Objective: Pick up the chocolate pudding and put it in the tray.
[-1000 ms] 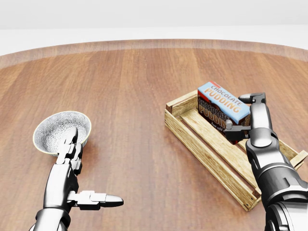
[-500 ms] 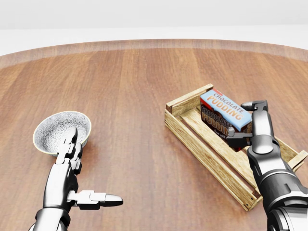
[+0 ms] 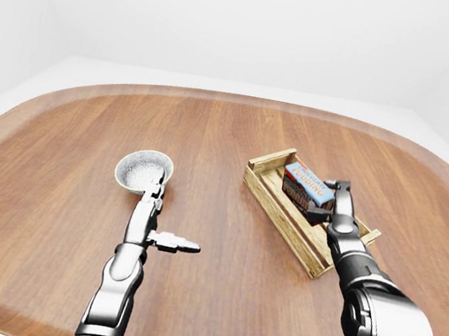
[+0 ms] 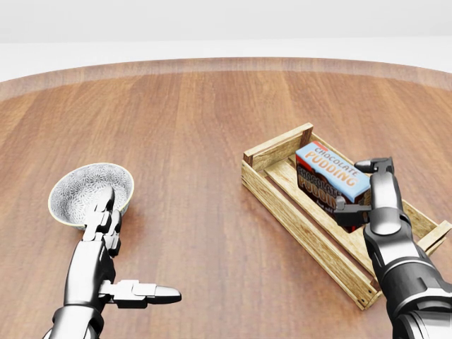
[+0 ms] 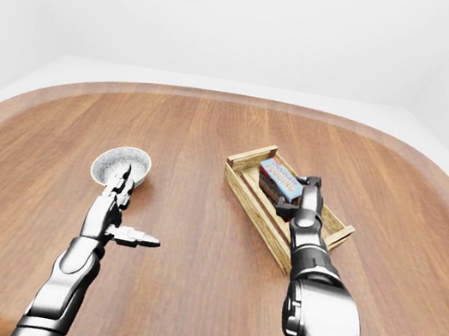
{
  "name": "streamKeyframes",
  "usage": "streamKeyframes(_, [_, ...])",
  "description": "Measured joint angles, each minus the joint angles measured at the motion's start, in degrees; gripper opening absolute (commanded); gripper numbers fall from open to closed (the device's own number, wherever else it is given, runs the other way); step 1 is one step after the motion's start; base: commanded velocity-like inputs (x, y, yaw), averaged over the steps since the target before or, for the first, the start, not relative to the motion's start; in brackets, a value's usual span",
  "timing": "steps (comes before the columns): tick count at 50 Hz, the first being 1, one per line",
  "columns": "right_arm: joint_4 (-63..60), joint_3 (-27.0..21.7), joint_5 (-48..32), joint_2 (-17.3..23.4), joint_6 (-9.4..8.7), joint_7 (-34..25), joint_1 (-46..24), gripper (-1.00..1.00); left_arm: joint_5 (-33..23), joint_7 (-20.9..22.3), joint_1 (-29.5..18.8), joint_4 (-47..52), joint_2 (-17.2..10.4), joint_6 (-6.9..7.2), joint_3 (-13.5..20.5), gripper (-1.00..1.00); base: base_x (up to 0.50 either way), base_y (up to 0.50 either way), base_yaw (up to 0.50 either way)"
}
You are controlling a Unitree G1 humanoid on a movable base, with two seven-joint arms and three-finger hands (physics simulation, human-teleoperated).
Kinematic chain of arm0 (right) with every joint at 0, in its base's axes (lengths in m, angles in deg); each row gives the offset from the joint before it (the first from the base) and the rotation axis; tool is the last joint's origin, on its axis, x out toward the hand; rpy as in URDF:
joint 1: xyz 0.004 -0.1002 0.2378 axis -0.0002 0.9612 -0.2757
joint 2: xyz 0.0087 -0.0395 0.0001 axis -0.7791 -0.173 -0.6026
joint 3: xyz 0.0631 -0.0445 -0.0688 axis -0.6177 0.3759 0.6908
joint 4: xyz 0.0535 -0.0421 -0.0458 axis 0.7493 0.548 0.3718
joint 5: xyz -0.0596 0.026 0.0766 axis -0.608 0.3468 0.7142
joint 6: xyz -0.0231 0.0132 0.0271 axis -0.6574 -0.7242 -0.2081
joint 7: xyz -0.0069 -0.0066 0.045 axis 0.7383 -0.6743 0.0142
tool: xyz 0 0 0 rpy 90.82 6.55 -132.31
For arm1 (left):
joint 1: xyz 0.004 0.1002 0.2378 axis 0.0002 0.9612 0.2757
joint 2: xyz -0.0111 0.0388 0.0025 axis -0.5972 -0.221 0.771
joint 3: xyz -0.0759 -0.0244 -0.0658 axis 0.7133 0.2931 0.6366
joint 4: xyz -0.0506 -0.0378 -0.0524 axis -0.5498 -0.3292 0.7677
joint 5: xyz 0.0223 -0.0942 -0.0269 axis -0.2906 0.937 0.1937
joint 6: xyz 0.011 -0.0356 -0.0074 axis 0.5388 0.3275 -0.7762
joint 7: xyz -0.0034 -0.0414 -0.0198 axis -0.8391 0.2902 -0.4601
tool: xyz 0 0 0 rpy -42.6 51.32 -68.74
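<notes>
The chocolate pudding box (image 4: 329,174), light blue on top with dark sides, sits low inside the wooden slatted tray (image 4: 293,212) at the right of the head view. My right hand (image 4: 364,188) is closed round the box's near end, one finger over the top and the thumb under the side. The box leans a little along the tray. My left hand (image 4: 113,244) is open and empty at the lower left, fingers straight, thumb out to the right. Box and tray also show in the left-eye view (image 3: 308,185).
A white patterned bowl (image 4: 81,189) stands on the wooden table (image 4: 198,141) at the left, just above my left hand's fingertips. The table's rounded far edge runs across the top of the head view.
My right hand has lowered the pudding box down and slightly right, from above the tray's rim into the tray. The left hand and the bowl have not moved.
</notes>
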Motion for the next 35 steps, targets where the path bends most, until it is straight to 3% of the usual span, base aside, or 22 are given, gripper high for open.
streamKeyframes(17, [0.06, 0.02, -0.48, 0.04, 0.00, 0.04, 0.73, -1.00, 0.01, 0.00, 0.04, -0.21, 0.01, -0.22, 0.01, 1.00, 0.00, 0.00, 0.00])
streamKeyframes(35, [0.15, 0.10, -1.03, -0.11, 0.00, -0.09, 1.78, -1.00, 0.08, -0.04, 0.14, 0.49, 0.01, 0.49, 0.02, 1.00, 0.00, 0.00, 0.00])
